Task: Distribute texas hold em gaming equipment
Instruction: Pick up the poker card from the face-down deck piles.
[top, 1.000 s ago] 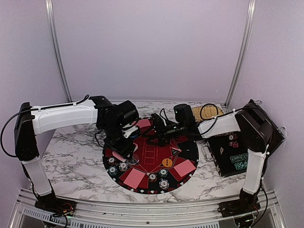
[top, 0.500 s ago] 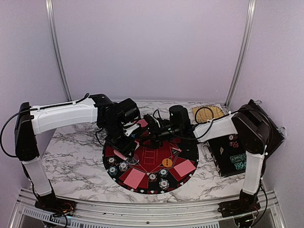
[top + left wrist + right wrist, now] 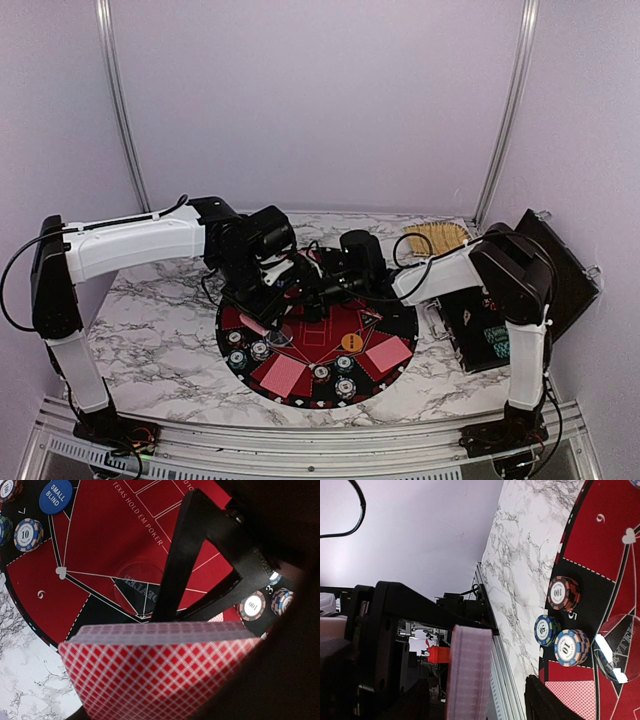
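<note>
the left end effector (image 3: 262,312) is clamped on a deck of red-backed playing cards (image 3: 160,675), held above the left part of the round mat (image 3: 110,540) on the marble worktop (image 3: 160,330). the right end effector (image 3: 303,292) faces the deck, fingers spread wide, holding nothing. poker chips (image 3: 563,593) sit in stacks on the mat's black rim. a clear button (image 3: 142,582) lies on the mat near the deck.

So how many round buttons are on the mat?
3: blue button near the mat's rim, orange button right of centre, clear button left of centre. More may be hidden.
</note>
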### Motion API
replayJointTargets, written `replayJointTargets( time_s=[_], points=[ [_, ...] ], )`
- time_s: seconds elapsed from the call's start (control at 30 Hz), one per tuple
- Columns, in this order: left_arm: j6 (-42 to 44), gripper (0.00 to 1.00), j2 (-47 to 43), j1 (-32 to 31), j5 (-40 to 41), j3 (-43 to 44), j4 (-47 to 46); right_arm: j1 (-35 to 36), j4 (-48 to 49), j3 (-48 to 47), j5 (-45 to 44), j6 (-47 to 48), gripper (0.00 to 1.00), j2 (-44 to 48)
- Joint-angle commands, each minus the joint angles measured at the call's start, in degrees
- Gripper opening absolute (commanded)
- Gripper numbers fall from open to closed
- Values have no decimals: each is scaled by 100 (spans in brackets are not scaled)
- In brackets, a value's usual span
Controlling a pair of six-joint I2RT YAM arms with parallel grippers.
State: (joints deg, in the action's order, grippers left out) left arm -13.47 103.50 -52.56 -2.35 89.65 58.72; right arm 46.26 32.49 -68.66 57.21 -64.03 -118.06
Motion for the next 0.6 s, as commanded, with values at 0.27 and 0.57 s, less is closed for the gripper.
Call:
replayJointTargets(
  time_s=[0.27,0.57],
  points=[
    [-6,36,-149,-27,129,127,149,-31,-905,-188,-590,697,53,41],
    [-8,36,-181,-27,130,44,146,-168,-1088,-121,-695,855,51,225]
  ],
)
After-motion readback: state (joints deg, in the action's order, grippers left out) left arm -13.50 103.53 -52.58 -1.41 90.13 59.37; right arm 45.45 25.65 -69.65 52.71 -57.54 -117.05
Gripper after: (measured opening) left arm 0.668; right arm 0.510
